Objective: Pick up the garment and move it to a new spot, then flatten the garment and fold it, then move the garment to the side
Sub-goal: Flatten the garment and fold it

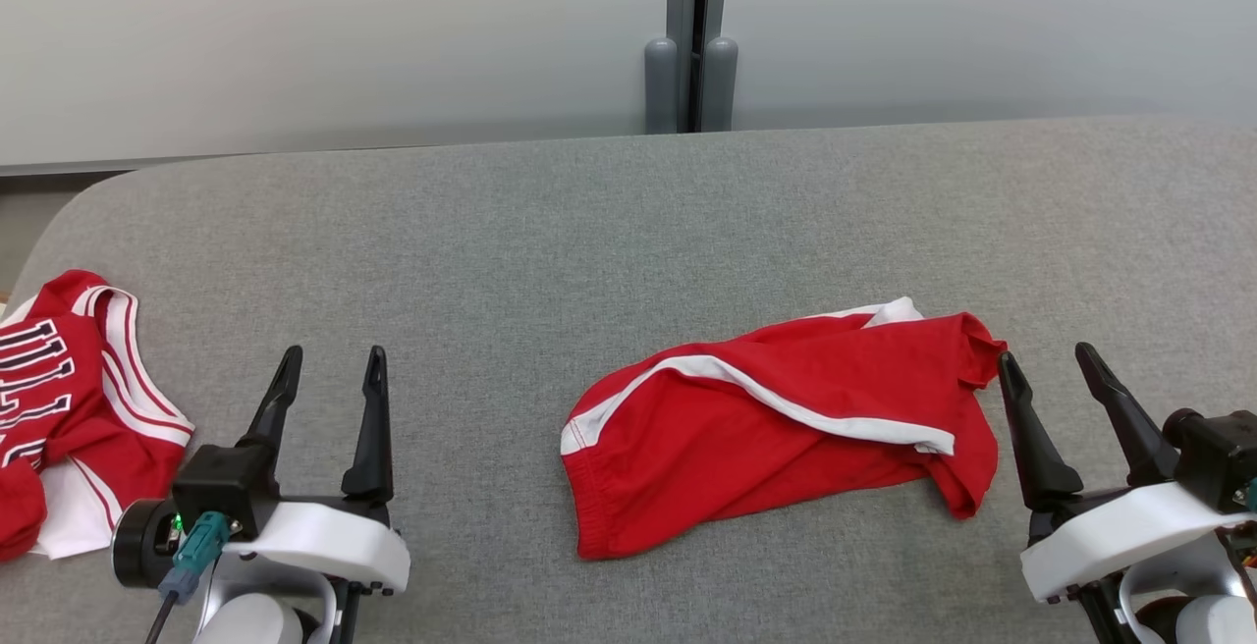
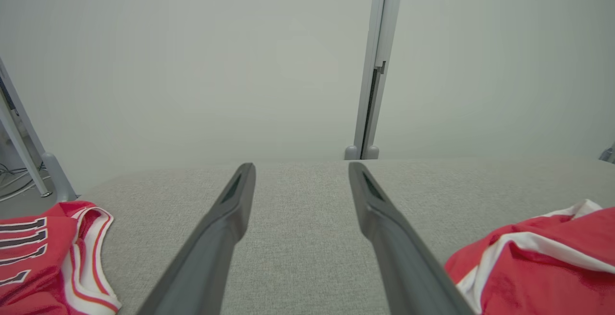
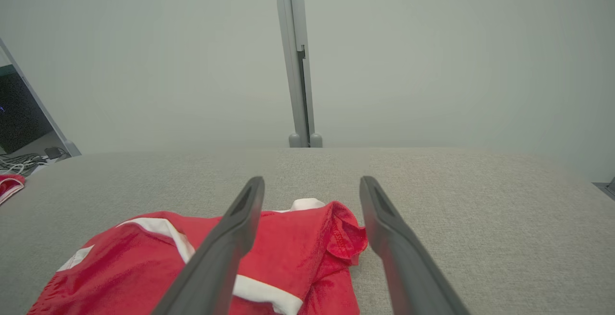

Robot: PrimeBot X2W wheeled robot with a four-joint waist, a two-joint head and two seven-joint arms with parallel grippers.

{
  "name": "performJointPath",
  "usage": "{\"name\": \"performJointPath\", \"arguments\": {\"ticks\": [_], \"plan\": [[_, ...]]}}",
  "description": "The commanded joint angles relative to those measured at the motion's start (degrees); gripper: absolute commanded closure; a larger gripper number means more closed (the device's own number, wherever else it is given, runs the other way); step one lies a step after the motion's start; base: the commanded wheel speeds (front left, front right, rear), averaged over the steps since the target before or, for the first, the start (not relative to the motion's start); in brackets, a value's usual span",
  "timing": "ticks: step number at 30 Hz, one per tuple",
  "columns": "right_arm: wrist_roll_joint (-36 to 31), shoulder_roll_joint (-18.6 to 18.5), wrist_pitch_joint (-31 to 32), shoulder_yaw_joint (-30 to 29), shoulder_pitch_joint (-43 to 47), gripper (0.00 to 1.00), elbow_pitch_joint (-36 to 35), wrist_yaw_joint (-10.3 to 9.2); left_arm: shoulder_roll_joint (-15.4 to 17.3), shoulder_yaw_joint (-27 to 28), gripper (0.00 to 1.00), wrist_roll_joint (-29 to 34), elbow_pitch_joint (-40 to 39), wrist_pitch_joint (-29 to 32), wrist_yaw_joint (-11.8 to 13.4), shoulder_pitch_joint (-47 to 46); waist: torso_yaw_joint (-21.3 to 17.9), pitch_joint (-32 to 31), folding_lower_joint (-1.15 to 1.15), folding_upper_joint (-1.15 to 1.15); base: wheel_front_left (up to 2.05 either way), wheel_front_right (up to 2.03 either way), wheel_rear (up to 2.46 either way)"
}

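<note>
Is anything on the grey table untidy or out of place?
The red shorts lie rumpled, partly folded over themselves. The red jersey sits bunched at the left edge of the table. Nothing looks torn.

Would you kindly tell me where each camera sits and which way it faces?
Head view: on the head, looking forward and down at the grey table; left fingers and right fingers, open, at the bottom corners.
Left wrist view: on the left wrist, facing along its fingers toward the wall; red jersey at left.
Right wrist view: on the right wrist, facing likewise; red shorts between its fingers.
Shared: all show the shorts.
</note>
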Motion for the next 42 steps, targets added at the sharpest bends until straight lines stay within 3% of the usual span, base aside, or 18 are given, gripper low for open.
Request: {"name": "performJointPath", "arguments": {"ticks": [1,22,30,36,42], "plan": [[-0.2,-0.2,0.0,0.2,0.7,0.0,-0.5,0.0,0.7,0.3,0.0,-0.2,-0.4,0.4,0.1,0.7,0.1,-0.4,0.0,0.0,0.0,0.0,0.0],[-0.2,0.3,1.0,0.0,1.7,0.0,-1.6,0.0,2.4,-0.4,0.0,-1.1,-4.5,4.0,1.8,4.2,0.6,-2.0,0.0,0.0,0.0,0.0,0.0],[-0.1,0.5,1.2,0.1,0.4,0.0,-2.2,0.0,-1.1,-5.7,0.0,-2.8,-1.7,7.2,-3.8,-1.6,0.3,-0.1,0.0,0.0,0.0,0.0,0.0],[0.6,0.3,0.9,1.2,-0.6,0.0,-1.9,0.0,-5.2,-10.0,0.0,-5.5,7.7,12.2,-9.5,-7.4,-1.4,2.3,0.0,0.0,0.0,0.0,0.0],[1.1,0.3,0.5,1.8,-1.4,0.0,-1.2,0.0,-7.6,-11.4,0.0,-8.1,17.0,15.0,-13.2,-10.3,-2.9,3.6,0.0,0.0,0.0,0.0,0.0]]}}
